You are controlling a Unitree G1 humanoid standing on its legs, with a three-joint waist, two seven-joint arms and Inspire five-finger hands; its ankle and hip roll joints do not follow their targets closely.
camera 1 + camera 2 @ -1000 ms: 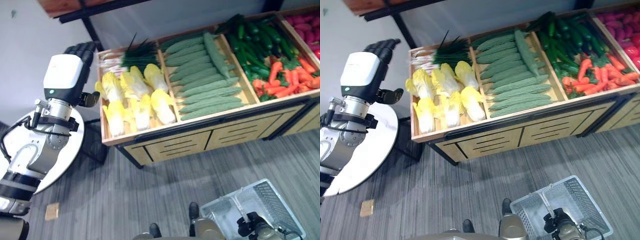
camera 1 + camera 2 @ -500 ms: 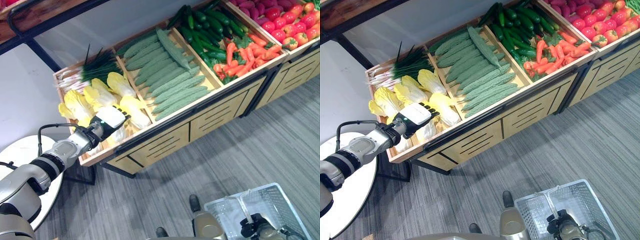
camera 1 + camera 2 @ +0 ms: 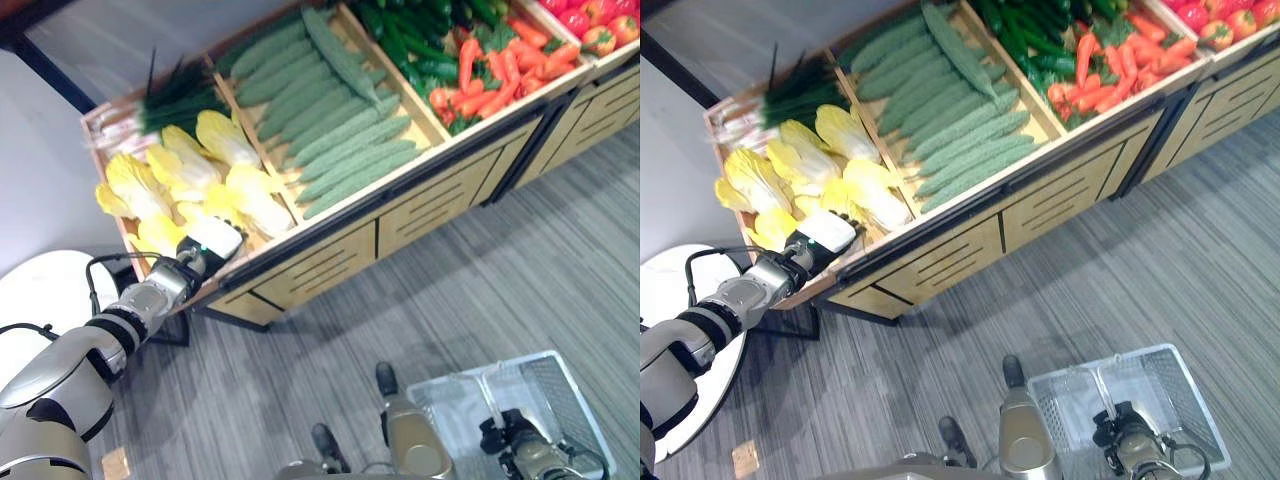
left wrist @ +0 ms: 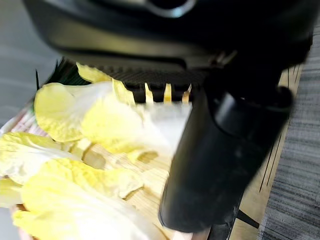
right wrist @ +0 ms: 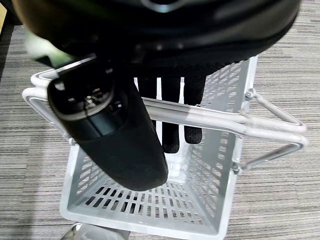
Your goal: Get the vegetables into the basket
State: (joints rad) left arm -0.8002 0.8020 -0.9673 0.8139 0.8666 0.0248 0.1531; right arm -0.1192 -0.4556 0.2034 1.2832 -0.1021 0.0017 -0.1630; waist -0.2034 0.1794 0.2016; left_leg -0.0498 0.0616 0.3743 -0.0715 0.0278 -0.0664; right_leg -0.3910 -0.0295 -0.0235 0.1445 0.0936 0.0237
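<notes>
From the left eye, a long wooden stand (image 3: 330,245) is full of food. The yellow cabbages (image 3: 190,175) sit at about 10 o'clock. Green cucumbers (image 3: 340,130) lie next to them, and carrots (image 3: 480,70) are at 1 o'clock. The left hand (image 3: 212,238) lies at the front of the cabbage box, at 9 o'clock, right on the nearest cabbage. It is there, I think, to take one. The white basket (image 3: 560,390) hangs low at 5 o'clock, well apart from the stand, and nothing is in it.

The right eye shows the same. The right hand (image 3: 1118,440) is at the basket's handles (image 3: 1102,385), holding it up so food can go in.

The left wrist looks along the left hand. Its fingers (image 4: 160,80) lie over the top of one cabbage (image 4: 110,117), and the big thumb (image 4: 220,150) stands on the near side. The fingertips are hidden behind the leaves, so I cannot tell if the hand has closed.

In the right wrist view, the fingers (image 5: 170,120) are curled around the two handles, so the basket hangs open below.
</notes>
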